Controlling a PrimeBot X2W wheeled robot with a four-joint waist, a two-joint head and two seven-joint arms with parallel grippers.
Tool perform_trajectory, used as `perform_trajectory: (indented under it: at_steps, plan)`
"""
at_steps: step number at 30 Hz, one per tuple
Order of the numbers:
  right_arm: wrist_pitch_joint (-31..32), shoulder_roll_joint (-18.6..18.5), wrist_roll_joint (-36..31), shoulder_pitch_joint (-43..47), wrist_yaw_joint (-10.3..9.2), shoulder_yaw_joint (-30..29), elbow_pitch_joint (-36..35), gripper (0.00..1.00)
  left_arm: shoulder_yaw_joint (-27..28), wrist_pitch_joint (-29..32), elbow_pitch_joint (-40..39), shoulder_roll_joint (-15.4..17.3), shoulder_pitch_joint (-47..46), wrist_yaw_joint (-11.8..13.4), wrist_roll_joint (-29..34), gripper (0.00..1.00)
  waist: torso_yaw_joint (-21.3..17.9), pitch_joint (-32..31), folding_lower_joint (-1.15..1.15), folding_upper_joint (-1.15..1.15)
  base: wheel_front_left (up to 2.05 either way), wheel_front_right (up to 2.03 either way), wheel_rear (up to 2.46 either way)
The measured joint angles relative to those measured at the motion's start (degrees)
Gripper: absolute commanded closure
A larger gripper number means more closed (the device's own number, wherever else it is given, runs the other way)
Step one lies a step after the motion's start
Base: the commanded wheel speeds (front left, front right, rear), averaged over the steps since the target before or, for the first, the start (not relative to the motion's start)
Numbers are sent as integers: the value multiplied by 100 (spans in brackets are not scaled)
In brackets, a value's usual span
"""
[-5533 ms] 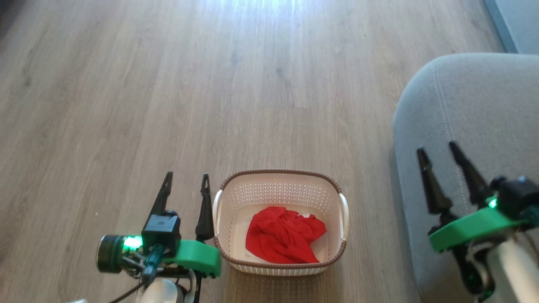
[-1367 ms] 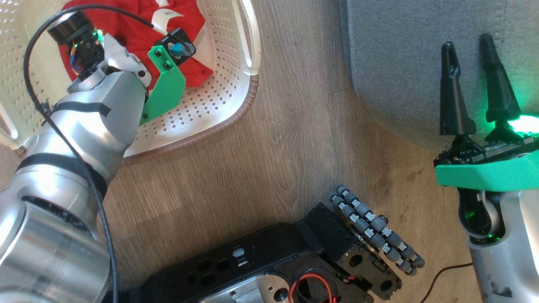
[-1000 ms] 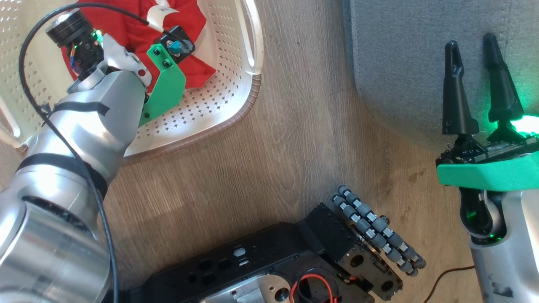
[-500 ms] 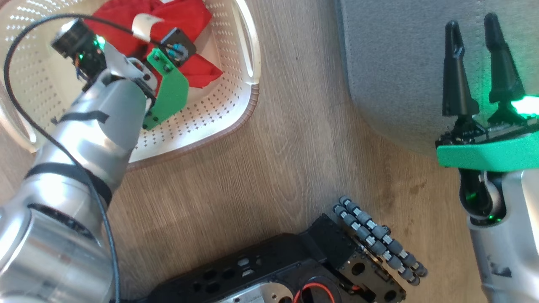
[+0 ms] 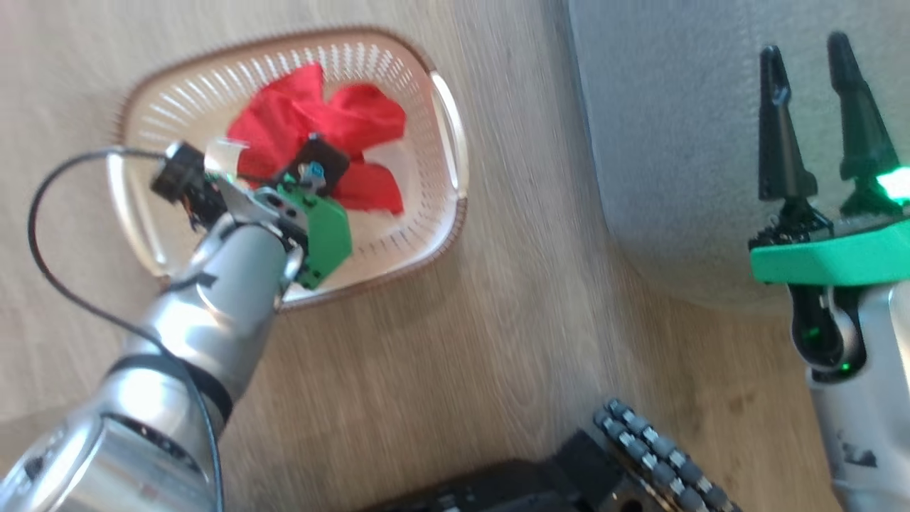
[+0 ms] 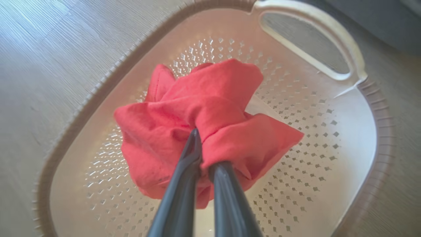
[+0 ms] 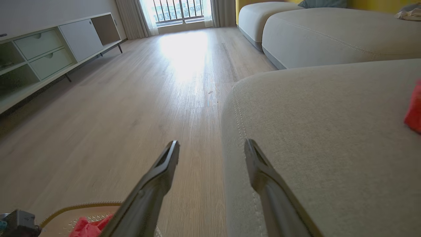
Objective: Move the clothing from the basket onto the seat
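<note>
we have the left end effector (image 6: 202, 148) clenched on the clothing (image 6: 210, 105), its two fingers pinched into the middle of a bunched red wad. the wad sits at the fingertips above the basket (image 6: 315, 154), inside the rim. we cannot tell whether its lowest folds are clear of the basket bottom. the seat (image 5: 675, 142) lies to our right of the basket, with a strip of floor (image 5: 526, 320) between them. so the coming move, as we judge it, is up over the rim and then across to the right. the left arm carries the load. the right end effector (image 5: 805, 46) hangs released over the seat's near edge, fingers well apart, holding nothing. a red piece (image 7: 415, 108) lies on the seat at the edge of the right wrist view. it is likely a garment, though too little shows to be sure.
</note>
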Motion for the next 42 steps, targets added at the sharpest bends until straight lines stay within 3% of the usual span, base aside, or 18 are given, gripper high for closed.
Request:
perform_trajectory:
  at_steps: [13,25,35,42]
  plan:
    - [8,-22,-108,695,0,86,370,0,620,-88,-1795,-56,1383,375,-694,100,484,-1743,0,0,0,0,0]
    - [13,71,-240,1482,0,158,608,0,1727,-88,-4051,53,2760,396,-408,100,837,-3222,-1,0,0,0,0]
    - [14,297,-302,1866,0,230,679,0,2595,-93,-5666,56,3615,392,-167,100,1103,-3997,-1,0,0,0,0]
    - [14,369,-307,1989,0,224,681,0,2874,-94,-6523,22,4019,334,-80,100,1242,-4197,-1,0,0,0,0]
